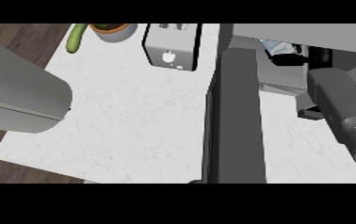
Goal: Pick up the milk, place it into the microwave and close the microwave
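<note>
Your view looks steeply down on the white tabletop. The microwave sits at the far right, and its door stands swung open toward you, seen edge-on as a tall dark slab running from the far side to the near edge. With the door in that position the cavity is open for loading.

The right forearm reaches from the right edge into the opening behind the door. The right hand itself is not shown clearly; only a dark form near may belong to it, so you cannot tell whether its fingers are apart, together or clamped on anything.

A pale blue-white object shows just inside the cavity; judge it to be the milk, already inside or being set down there. The door hides whether it is resting on the microwave floor.

The left forearm fills the left edge; the left hand is out of view.

A toaster stands at the far centre, with a potted plant to its left.

Next step, by judgement: confirm release, clear the right arm, then swing the door shut.
</note>
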Robot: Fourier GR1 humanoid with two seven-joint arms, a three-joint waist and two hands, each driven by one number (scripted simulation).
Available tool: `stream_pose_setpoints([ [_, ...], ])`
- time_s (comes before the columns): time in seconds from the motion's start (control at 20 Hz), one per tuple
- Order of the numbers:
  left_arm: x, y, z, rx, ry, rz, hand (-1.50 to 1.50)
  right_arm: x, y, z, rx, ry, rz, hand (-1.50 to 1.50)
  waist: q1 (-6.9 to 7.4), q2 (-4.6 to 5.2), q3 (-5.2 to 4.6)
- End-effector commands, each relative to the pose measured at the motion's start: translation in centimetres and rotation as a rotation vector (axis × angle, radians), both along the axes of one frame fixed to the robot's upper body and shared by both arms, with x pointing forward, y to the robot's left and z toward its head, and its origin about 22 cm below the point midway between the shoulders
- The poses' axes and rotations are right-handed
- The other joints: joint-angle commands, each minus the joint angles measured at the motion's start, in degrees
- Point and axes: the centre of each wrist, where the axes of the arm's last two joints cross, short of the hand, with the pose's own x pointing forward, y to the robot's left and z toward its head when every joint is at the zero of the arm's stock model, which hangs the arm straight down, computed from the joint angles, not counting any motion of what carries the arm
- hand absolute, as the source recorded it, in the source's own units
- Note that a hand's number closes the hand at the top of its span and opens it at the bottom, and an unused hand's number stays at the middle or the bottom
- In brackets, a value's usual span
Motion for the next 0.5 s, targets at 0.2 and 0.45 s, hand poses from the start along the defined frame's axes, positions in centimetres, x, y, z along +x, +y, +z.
stream_pose_setpoints([
  [0.2, 0.5, 0.2, 0.5, 0.037, -0.002, 0.012, -1.50, 0.1, -0.7, 0.7, -0.005, -0.020, -0.023, 1.50, 0.60, 0.42, 0.13],
  [0.45, 0.7, 0.6, 0.5, 0.062, -0.004, 0.019, -1.50, 0.0, -1.9, 1.4, -0.009, -0.027, -0.026, 1.50, 1.20, 0.98, 0.11],
])
